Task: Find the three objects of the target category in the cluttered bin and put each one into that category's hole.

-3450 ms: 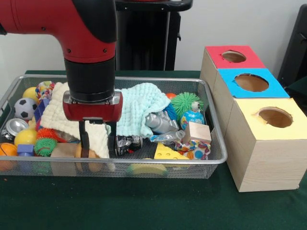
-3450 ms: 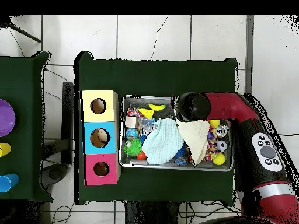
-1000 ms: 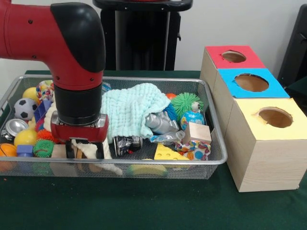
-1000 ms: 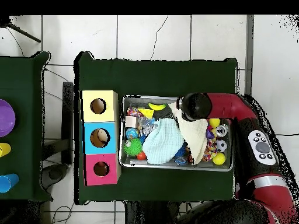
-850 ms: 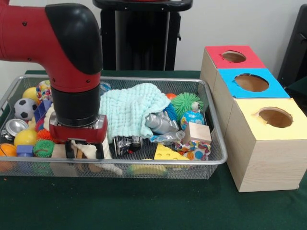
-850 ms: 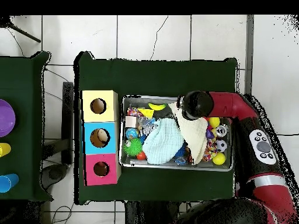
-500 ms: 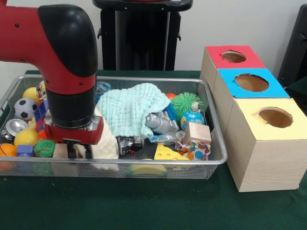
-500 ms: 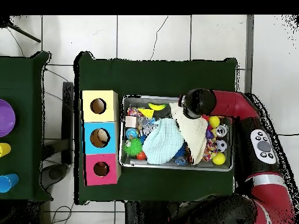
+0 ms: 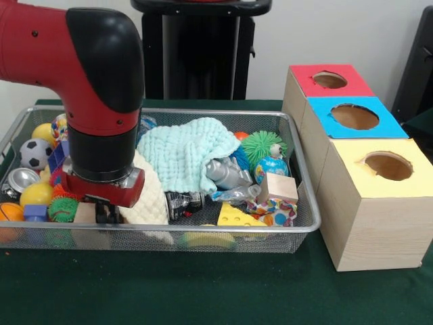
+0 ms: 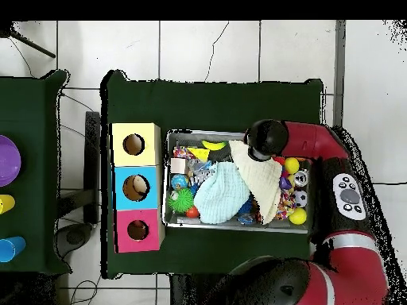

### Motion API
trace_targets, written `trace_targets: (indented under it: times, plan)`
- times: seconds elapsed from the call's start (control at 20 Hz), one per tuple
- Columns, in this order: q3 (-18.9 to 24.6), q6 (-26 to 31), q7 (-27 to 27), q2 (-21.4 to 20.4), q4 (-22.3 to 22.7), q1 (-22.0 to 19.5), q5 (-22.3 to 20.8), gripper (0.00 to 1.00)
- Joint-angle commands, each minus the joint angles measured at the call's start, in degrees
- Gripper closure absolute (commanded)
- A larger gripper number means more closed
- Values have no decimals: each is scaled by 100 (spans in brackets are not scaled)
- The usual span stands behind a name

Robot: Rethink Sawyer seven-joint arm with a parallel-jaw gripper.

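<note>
The claw (image 9: 108,212) is down low in the wire bin (image 9: 306,203), at the front corner by the cream cloth (image 9: 150,196), with a wooden block (image 9: 84,214) just beside it; its fingers are sunk among the toys, so I cannot tell how far apart they stand or whether they hold the cloth. The cream cloth and the mint cloth (image 9: 179,152) lie heaped over the middle, likely hiding pieces beneath, which is probably why the arm is working there. Which category is wanted cannot be told; the red box (image 9: 327,80), blue box (image 9: 352,116) and yellow box (image 9: 386,166) wait beside the bin on the table (image 9: 203,291), holes up
</note>
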Motion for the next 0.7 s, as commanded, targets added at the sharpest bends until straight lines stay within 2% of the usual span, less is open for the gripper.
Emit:
trace_targets:
  times: [0.05, 0.1, 0.3, 0.45, 0.6, 0.7]
  plan:
    - [-354, -639, 1882, 1160, 271, 406, 370, 100]
    - [-398, -639, 1886, 1157, 266, 443, 411, 100]
    - [-735, -913, 2620, 1124, 387, 679, 784, 100]
    - [-1007, -684, 3440, 1107, 572, 855, 1418, 100]
    - [-1097, -561, 3643, 1073, 750, 878, 1883, 100]
    - [-1139, -363, 3554, 1089, 747, 883, 2097, 100]
